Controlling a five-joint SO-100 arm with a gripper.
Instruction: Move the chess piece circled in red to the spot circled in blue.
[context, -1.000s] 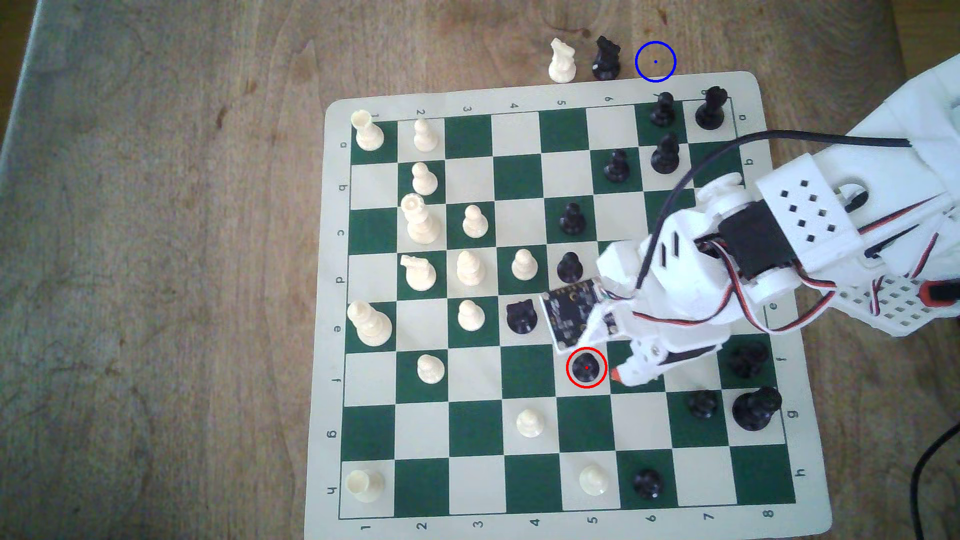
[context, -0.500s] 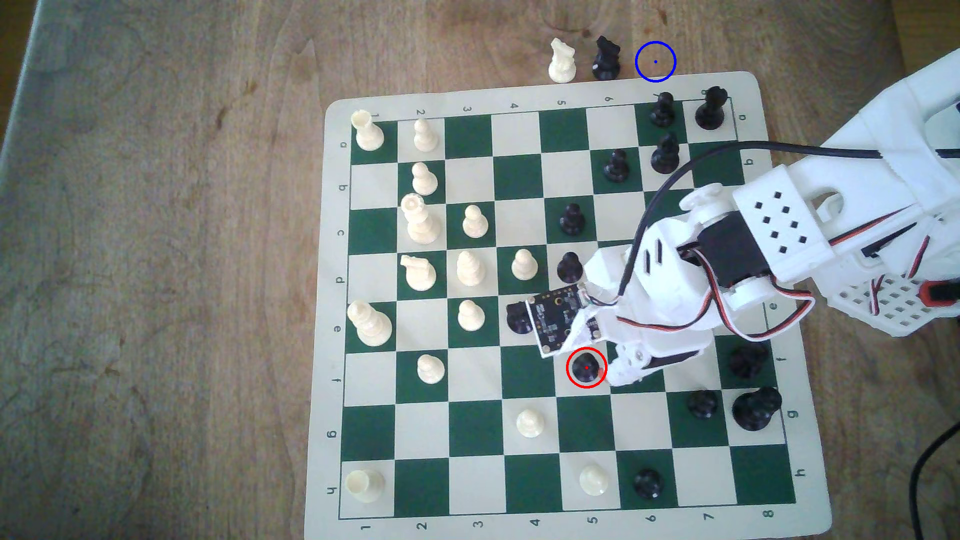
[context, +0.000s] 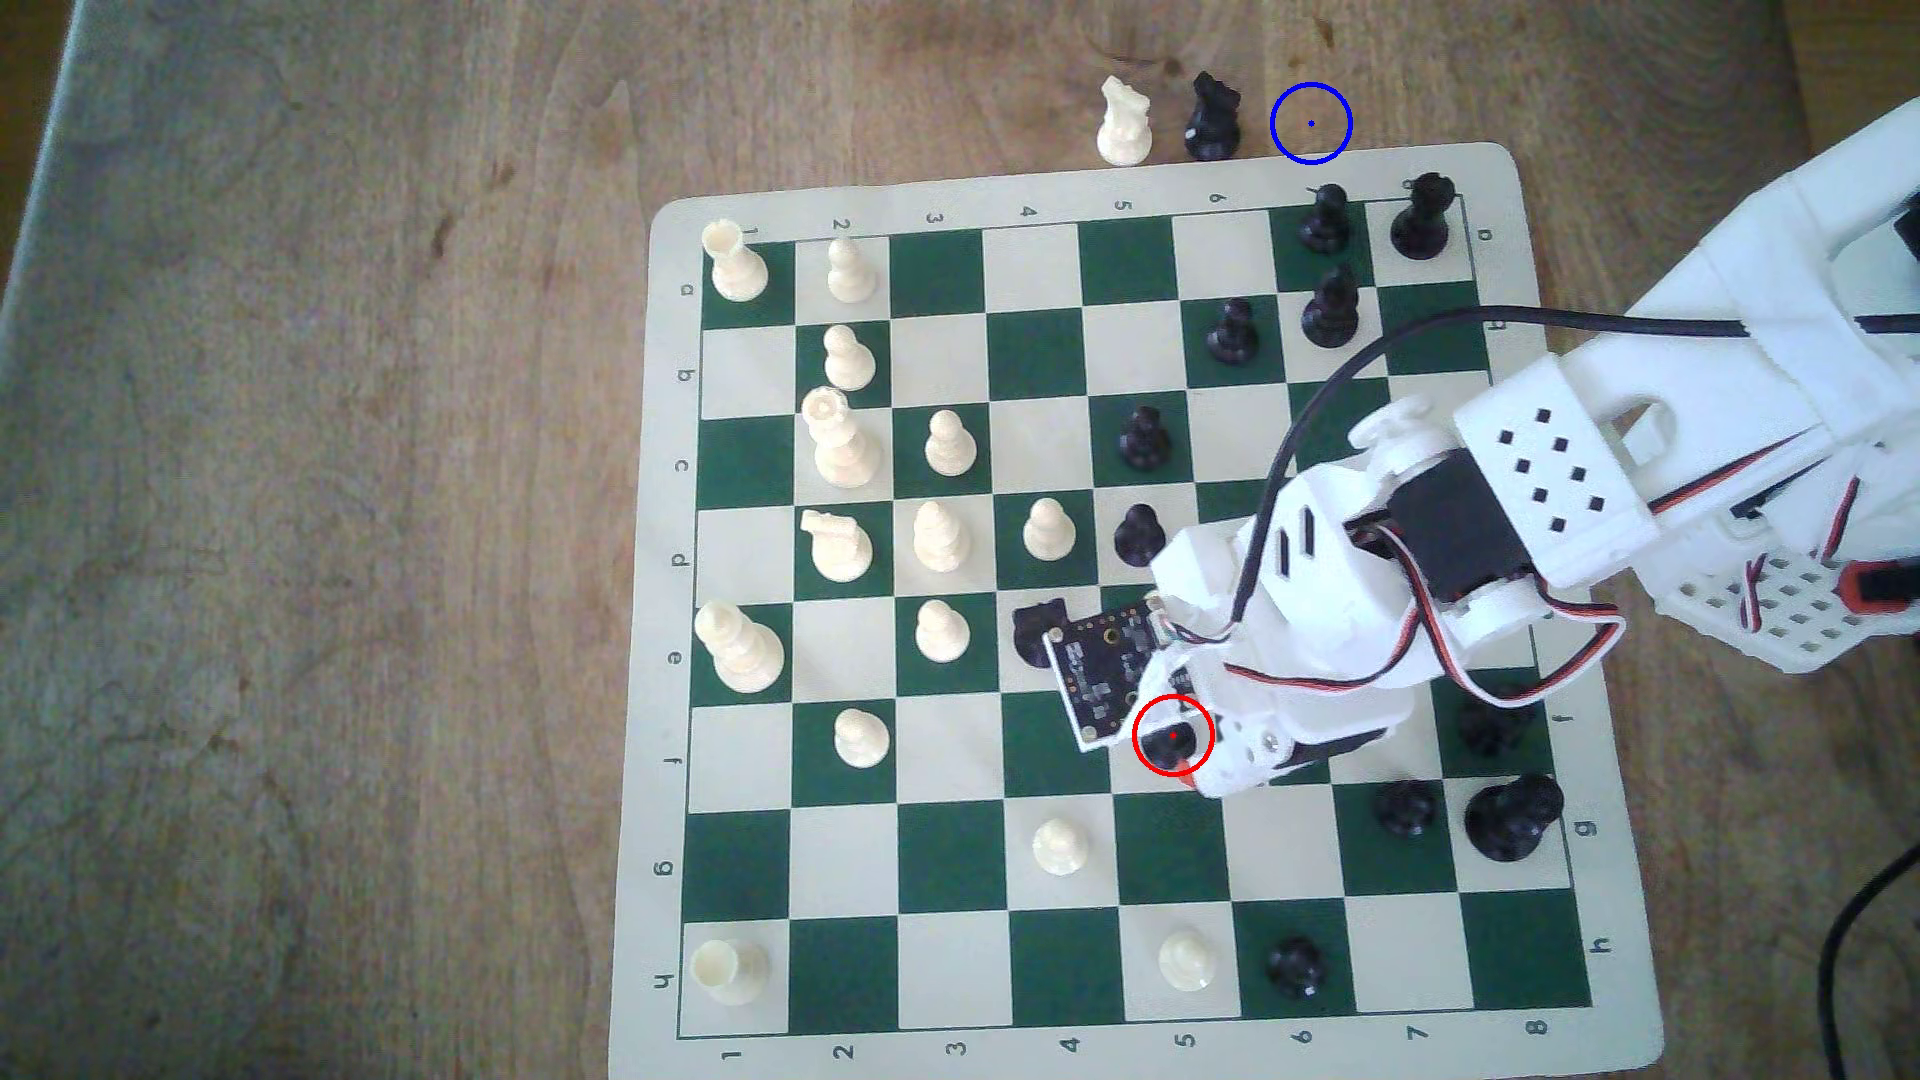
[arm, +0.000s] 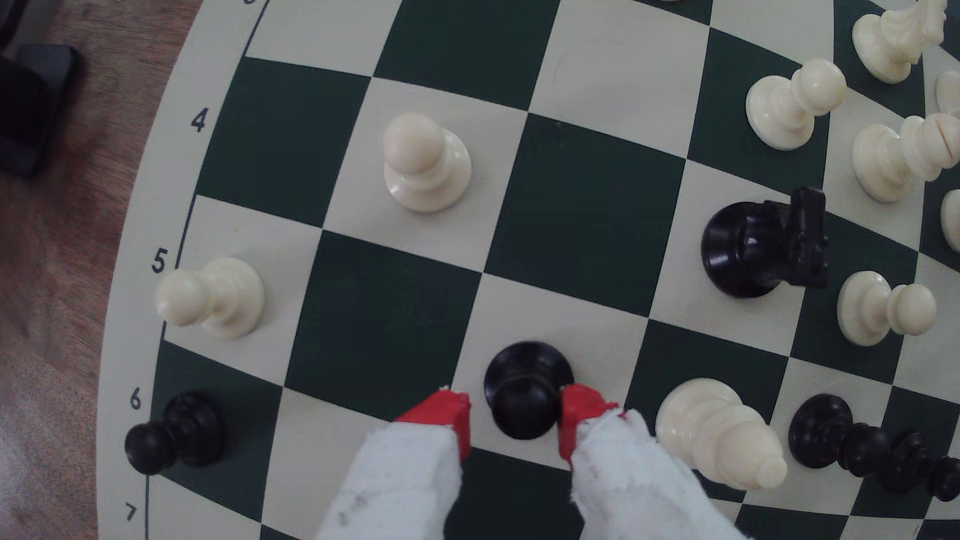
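Note:
The chess piece, a small black pawn (context: 1166, 735) ringed in red, stands on a cream square in row f, column 5 of the board (context: 1039, 197). In the wrist view the pawn (arm: 527, 389) sits between my red-tipped fingers (arm: 460, 415). One tip is at its head, the other a small gap away. My gripper (context: 1187, 750) (arm: 514, 420) is open around it. The spot (context: 1311, 124), a blue ring with a centre dot, lies on bare wood just past the board's far edge, to the right of a black knight (context: 1211, 116) in the exterior view.
A white knight (context: 1124, 123) stands off the board near the spot. Close to the pawn are a black knight (arm: 763, 249), a white bishop (arm: 722, 431), white pawns (arm: 426, 161) and a black pawn (arm: 176, 433). Black pieces (context: 1325, 223) crowd the board's corner below the spot.
My arm has slid towards the exterior view's left and lowered. The fingertips, which were beside the pawn, now straddle it. The pawn has not moved.

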